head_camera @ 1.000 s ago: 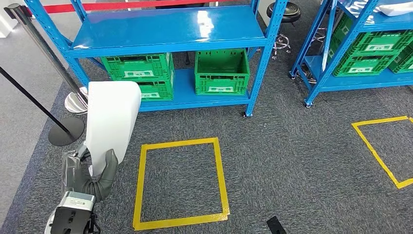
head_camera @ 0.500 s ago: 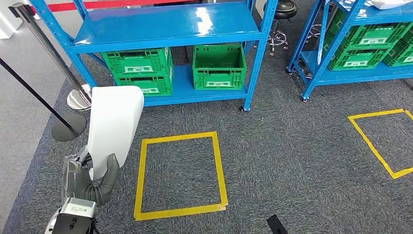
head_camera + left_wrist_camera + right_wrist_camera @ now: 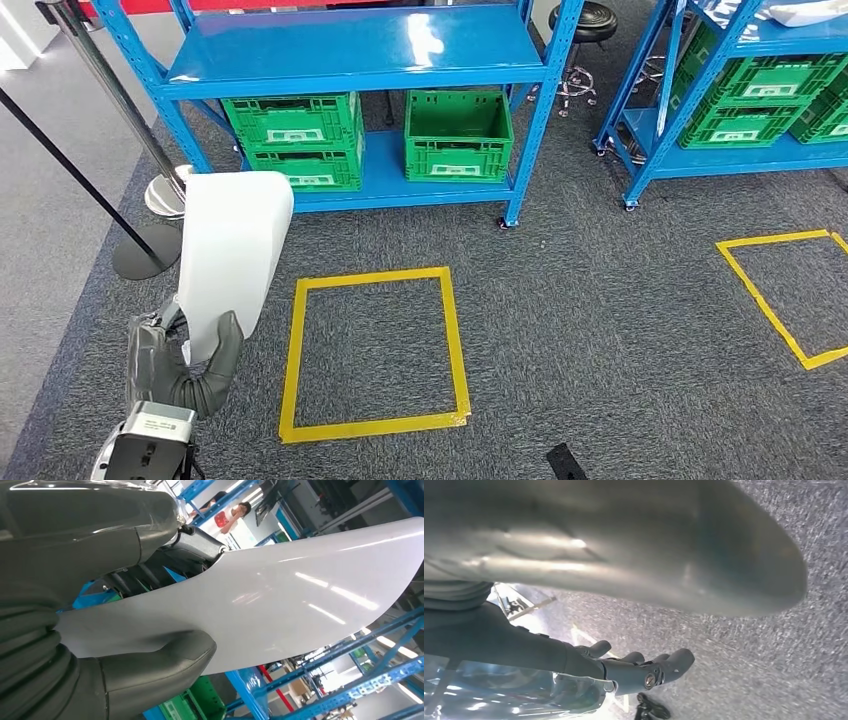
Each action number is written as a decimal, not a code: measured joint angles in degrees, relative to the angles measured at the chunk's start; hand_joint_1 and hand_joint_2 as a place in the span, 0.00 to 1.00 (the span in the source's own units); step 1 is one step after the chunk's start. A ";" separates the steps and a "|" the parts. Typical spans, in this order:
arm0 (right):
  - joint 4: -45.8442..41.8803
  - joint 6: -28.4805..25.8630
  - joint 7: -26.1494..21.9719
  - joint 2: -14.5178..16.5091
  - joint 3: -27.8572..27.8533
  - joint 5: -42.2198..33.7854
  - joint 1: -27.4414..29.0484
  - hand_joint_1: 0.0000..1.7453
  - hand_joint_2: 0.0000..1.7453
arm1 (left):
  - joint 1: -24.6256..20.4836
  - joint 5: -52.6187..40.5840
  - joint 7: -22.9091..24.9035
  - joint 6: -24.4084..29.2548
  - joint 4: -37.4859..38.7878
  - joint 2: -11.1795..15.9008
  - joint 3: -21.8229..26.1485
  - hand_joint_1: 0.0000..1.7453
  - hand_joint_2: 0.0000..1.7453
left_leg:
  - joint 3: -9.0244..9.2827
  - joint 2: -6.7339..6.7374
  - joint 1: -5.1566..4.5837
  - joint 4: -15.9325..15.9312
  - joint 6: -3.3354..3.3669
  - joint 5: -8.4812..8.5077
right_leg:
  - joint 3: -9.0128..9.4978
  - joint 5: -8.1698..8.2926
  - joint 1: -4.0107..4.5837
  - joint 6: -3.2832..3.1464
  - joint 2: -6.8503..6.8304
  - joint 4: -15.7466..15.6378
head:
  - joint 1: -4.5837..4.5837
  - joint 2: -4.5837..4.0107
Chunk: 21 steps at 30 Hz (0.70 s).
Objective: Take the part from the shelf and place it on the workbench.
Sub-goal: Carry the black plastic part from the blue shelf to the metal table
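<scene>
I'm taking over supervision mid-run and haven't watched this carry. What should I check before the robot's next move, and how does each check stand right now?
1. Part in the hand: ok. The left hand grips the white part at its lower end, thumb on one face, fingers behind.
2. Part free of surroundings: ok. In the head view it stands upright, apart from the blue shelf and the green crates.
3. Right hand free: ok. It holds nothing, fingers extended and apart, over carpet.
4. Floor ahead: ok. Carpet with a yellow taped square, nothing lying inside it.
5. Workbench located: cannot tell.
6. Barrier post beside the left arm: cannot tell whether clearance suffices.
</scene>
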 joint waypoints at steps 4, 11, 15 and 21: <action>0.00 1.11 0.25 0.12 -0.07 0.15 0.11 0.00 0.00 | -0.71 0.53 -0.21 -0.68 0.23 0.05 0.01 1.00 1.00 | -0.70 -0.12 -0.25 0.39 0.42 0.22 | -0.19 0.14 -0.12 -0.26 0.13 -0.75 | -0.04 0.00; 0.00 1.79 0.02 0.25 -0.07 1.26 0.15 0.00 0.00 | -2.23 0.99 -0.52 -0.91 0.95 0.14 0.01 1.00 1.00 | 1.92 -0.96 0.68 -5.98 1.29 4.01 | -3.24 -4.37 -0.63 0.69 0.12 6.35 | -0.14 0.00; -0.01 1.73 -0.07 -0.18 -0.09 1.66 0.33 0.00 0.00 | -2.09 0.99 -0.51 -0.80 1.56 0.19 0.02 1.00 1.00 | 0.67 -2.71 2.31 -4.41 -0.66 3.71 | -4.51 -4.13 -2.08 2.84 0.23 9.86 | -0.12 0.00; 0.00 1.27 -0.86 -0.07 -0.08 2.02 0.63 0.00 0.00 | -2.26 0.97 -0.49 -0.48 1.70 0.43 -0.08 1.00 1.00 | -3.61 -5.74 3.48 1.60 -4.26 1.99 | -1.00 -2.35 -3.10 1.70 2.31 2.91 | 0.44 0.00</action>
